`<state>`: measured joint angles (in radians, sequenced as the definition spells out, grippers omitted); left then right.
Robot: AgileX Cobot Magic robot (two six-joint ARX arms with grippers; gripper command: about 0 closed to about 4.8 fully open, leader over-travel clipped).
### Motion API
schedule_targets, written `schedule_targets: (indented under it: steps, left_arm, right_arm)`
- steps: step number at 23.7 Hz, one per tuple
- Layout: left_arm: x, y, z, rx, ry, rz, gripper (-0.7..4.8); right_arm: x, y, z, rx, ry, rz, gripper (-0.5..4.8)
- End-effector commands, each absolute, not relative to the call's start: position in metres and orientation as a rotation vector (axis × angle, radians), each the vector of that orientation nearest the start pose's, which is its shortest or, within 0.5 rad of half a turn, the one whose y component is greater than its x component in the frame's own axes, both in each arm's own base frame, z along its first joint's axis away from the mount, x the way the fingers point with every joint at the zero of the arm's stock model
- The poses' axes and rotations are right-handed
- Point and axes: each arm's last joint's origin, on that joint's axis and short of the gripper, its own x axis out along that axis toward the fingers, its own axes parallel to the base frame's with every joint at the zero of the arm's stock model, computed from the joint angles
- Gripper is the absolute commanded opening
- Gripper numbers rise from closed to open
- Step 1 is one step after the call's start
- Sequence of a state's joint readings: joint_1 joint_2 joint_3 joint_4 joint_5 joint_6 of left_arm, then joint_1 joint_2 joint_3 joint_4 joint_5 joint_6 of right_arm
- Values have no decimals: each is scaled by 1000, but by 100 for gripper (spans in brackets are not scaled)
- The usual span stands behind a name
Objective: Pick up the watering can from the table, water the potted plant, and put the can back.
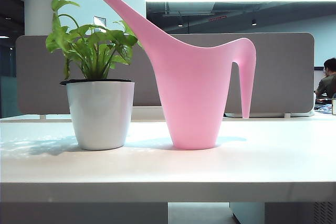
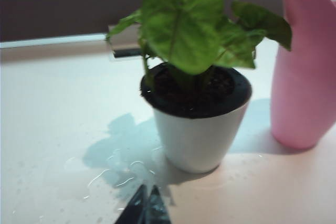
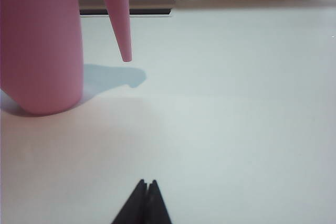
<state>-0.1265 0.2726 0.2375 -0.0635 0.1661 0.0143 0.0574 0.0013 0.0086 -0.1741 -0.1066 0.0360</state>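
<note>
The watering can (image 1: 194, 93) stands upright on the desk (image 1: 157, 166), just beside the potted plant (image 1: 100, 98), spout slanting over its leaves. Both pincers, left (image 2: 145, 203) and right (image 3: 146, 198), are pressed together, holding nothing. For a clean pick-up, spread one and take the thin handle (image 1: 245, 87) squarely.

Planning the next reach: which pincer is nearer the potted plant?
Left. The left pincer, shut, sits just in front of the potted plant. The right pincer, shut, faces the watering can; no plant shows in its view.
</note>
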Motion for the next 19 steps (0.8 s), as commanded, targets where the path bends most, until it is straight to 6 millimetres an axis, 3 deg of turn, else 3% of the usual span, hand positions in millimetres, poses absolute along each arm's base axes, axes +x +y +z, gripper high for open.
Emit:
schedule_targets:
  steps: [1,3,6,19]
  left_arm:
    - [104,-16,198,-1,39,-279,3]
    - [101,-14,170,-33,18,-248,3]
    - [98,-12,159,-57,78,-223,3]
    - [96,0,150,-69,169,-99,3]
  right_arm:
    - [96,9,149,41,161,160,-5]
    - [96,9,149,41,161,160,-5]
    - [96,9,149,41,161,161,-5]
    - [96,9,149,41,161,160,-5]
